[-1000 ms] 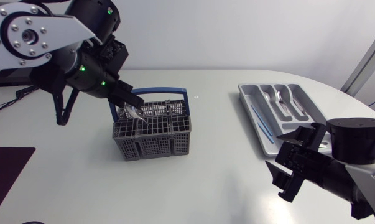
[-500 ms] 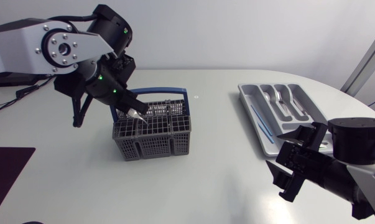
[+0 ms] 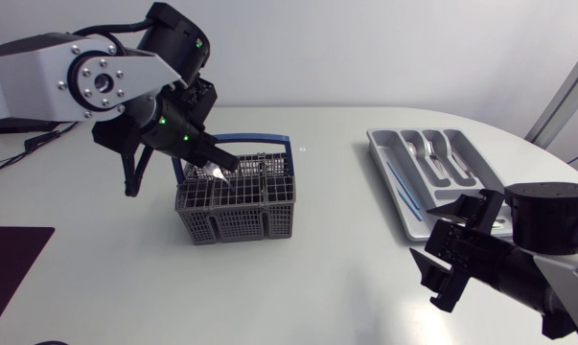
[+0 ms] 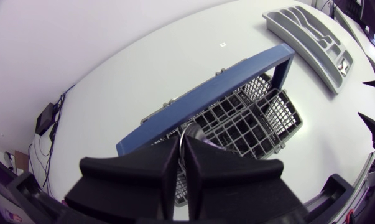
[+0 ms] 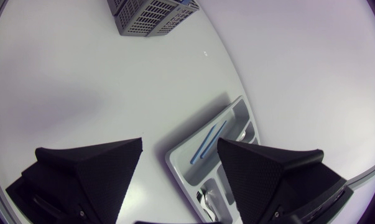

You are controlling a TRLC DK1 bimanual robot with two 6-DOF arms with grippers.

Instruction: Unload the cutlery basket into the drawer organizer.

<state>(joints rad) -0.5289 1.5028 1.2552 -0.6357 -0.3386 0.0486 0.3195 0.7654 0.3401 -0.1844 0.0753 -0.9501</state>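
While the left gripper is pinched tight on a silvery utensil just above the basket, the right gripper hangs wide open near the organizer, all over a plain white table.

One cutlery basket; one drawer organizer; two arms.

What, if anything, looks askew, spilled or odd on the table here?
Nothing stands out. The cutlery basket stands upright, the drawer organizer lies flat with cutlery in its compartments, and the left gripper pinches a silver utensil over the basket.
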